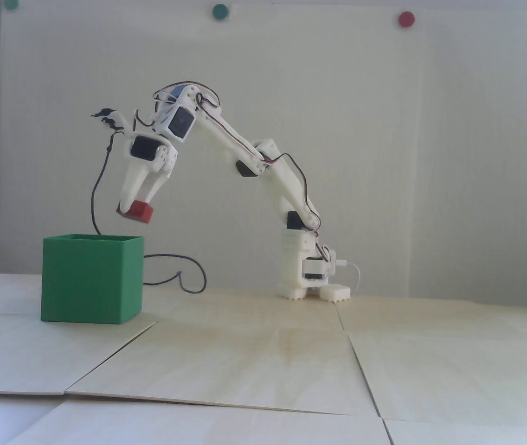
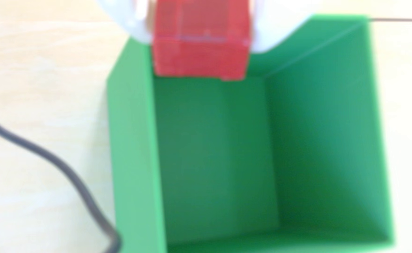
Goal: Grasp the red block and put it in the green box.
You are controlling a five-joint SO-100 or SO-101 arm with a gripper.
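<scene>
My white gripper (image 1: pixel 136 207) is shut on the red block (image 1: pixel 136 212), holding it in the air just above the right top edge of the green box (image 1: pixel 92 282) in the fixed view. In the wrist view the red block (image 2: pixel 200 41) sits between the two white fingers (image 2: pixel 268 31) at the top of the picture, over the near rim of the open green box (image 2: pixel 322 146). The inside of the box that shows is bare.
A black cable (image 1: pixel 177 278) hangs from the wrist, runs behind the box and loops on the table; it also lies left of the box in the wrist view (image 2: pixel 54 158). The arm's base (image 1: pixel 312 278) stands at the table's back edge. Wooden panels (image 1: pixel 263 361) cover the tabletop.
</scene>
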